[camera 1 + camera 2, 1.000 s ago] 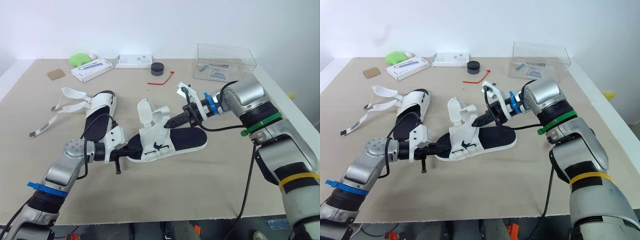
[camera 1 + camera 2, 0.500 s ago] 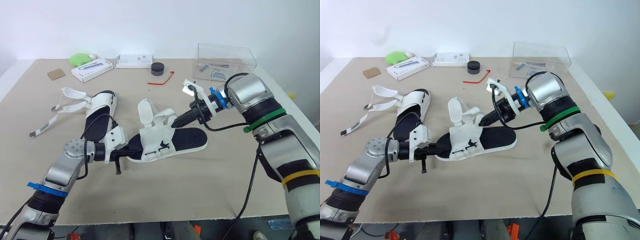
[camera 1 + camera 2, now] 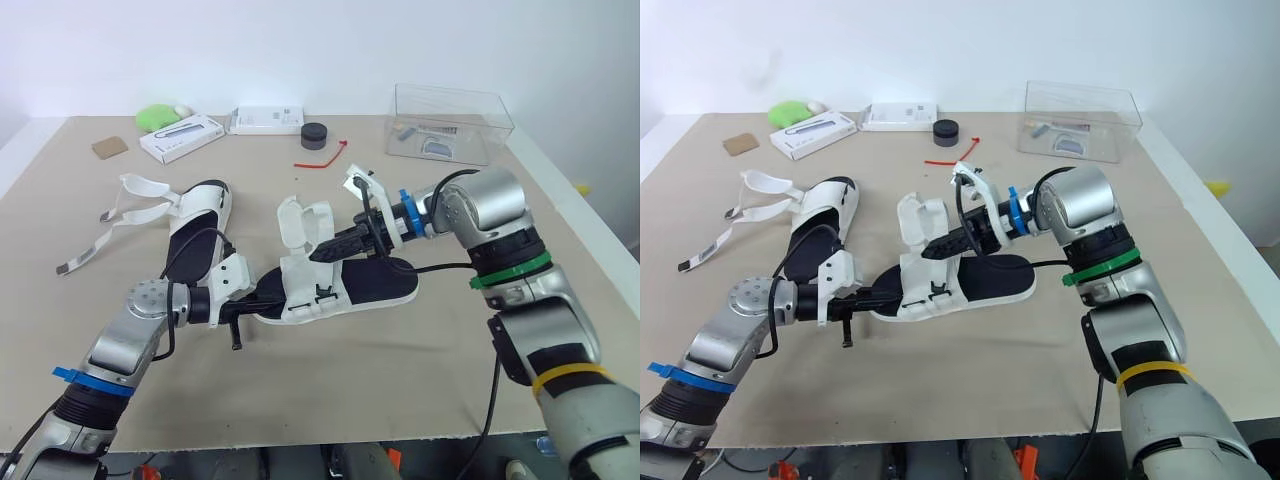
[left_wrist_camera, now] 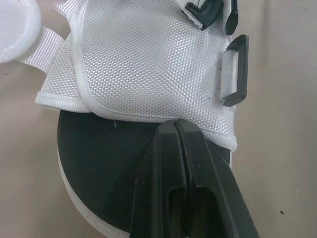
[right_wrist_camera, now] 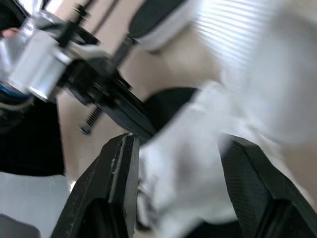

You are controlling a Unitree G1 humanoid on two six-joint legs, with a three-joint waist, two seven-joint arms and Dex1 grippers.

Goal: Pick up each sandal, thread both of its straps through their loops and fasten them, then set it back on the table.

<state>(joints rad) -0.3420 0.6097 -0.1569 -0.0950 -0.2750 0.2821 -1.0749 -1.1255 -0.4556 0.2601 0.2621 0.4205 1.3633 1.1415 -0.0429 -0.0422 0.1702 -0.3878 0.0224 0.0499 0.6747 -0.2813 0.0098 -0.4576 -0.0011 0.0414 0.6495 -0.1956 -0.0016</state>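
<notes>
A white sandal with a black footbed lies mid-table, its two wide straps standing up. My left gripper is shut, its tips lying on the toe end of the footbed against the hem of the mesh flap. My right gripper reaches in from the right and is open, with its fingers on either side of a white strap. A second sandal lies to the left, its straps spread loose on the table.
At the back stand a clear plastic box, two white boxes, a green object, a black cap, a red tie and a brown card. The table's right edge runs close to my right arm.
My right gripper has gone from shut to open and has moved left, to the sandal's upright straps. The left gripper and the sandal have stayed put.
</notes>
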